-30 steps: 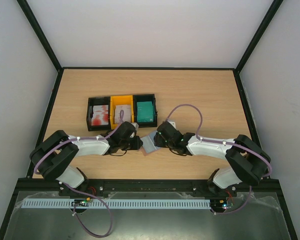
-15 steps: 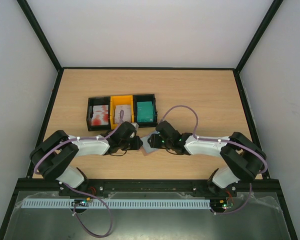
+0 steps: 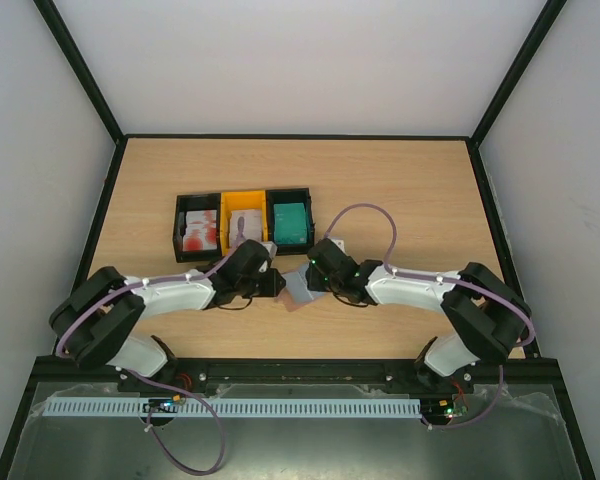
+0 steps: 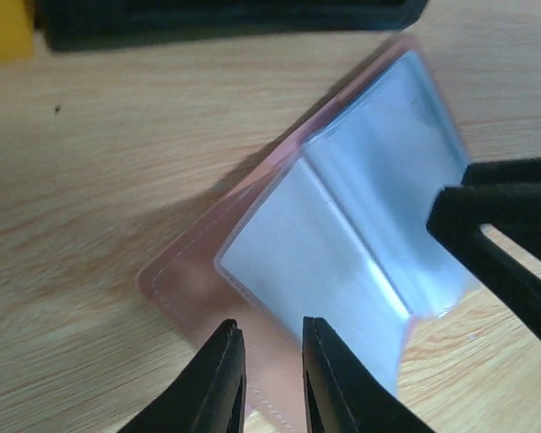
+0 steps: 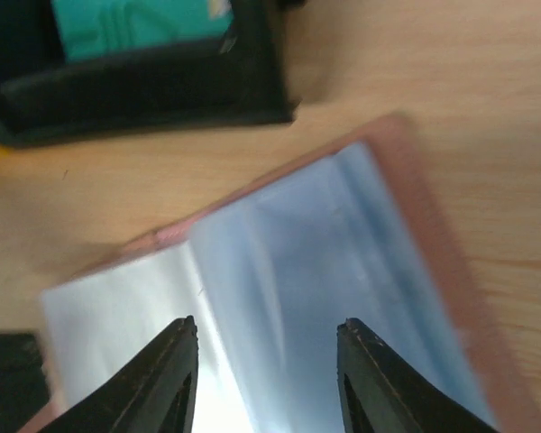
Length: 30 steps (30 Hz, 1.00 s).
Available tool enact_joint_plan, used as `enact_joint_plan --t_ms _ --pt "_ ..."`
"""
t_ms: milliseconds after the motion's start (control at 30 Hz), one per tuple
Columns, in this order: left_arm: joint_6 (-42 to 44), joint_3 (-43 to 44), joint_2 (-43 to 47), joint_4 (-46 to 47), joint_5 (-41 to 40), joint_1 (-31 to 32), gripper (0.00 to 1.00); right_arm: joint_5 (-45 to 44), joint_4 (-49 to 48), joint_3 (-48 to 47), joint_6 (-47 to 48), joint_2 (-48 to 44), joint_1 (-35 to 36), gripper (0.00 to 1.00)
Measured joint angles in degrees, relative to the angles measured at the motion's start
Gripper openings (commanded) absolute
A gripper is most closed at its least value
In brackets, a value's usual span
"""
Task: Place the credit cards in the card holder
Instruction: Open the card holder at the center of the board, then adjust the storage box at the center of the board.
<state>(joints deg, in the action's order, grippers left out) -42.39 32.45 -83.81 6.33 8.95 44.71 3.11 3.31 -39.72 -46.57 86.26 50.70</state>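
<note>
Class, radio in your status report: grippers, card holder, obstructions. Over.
Left gripper narrow, at card holder edge, grip unclear; right gripper open over its pockets. Holder lies open. Credit cards in trays. Nothing blocking.

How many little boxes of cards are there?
3, in a row: left black tray holding red-and-white cards, middle yellow tray holding pale cards, right black tray holding teal cards. None seem hidden.
</note>
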Motion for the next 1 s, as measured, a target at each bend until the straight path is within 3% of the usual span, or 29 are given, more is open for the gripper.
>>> enact_joint_plan --t_ms 133,333,533,667,1000 --pt "0.7 1.6 2.6 -1.4 -0.6 0.0 0.22 -7.4 5.6 -3.2 0.3 -0.1 0.0 0.51" --pt "1.5 3.2 5.7 -3.1 -2.1 0.0 0.23 -10.6 9.6 -3.9 1.2 -2.5 0.0 0.50" --pt "2.2 3.2 9.7 -4.3 -4.0 0.0 0.24 -6.6 9.7 -3.9 3.6 -3.5 0.2 0.40" --pt "2.6 3.3 12.5 -5.0 -5.6 -0.6 0.29 -3.9 9.6 -4.8 4.9 -2.8 1.5 0.39" --pt "4.9 9.1 15.8 -13.0 -6.9 -9.1 0.42 1.3 7.8 -9.2 6.3 9.2 7.1 0.34"
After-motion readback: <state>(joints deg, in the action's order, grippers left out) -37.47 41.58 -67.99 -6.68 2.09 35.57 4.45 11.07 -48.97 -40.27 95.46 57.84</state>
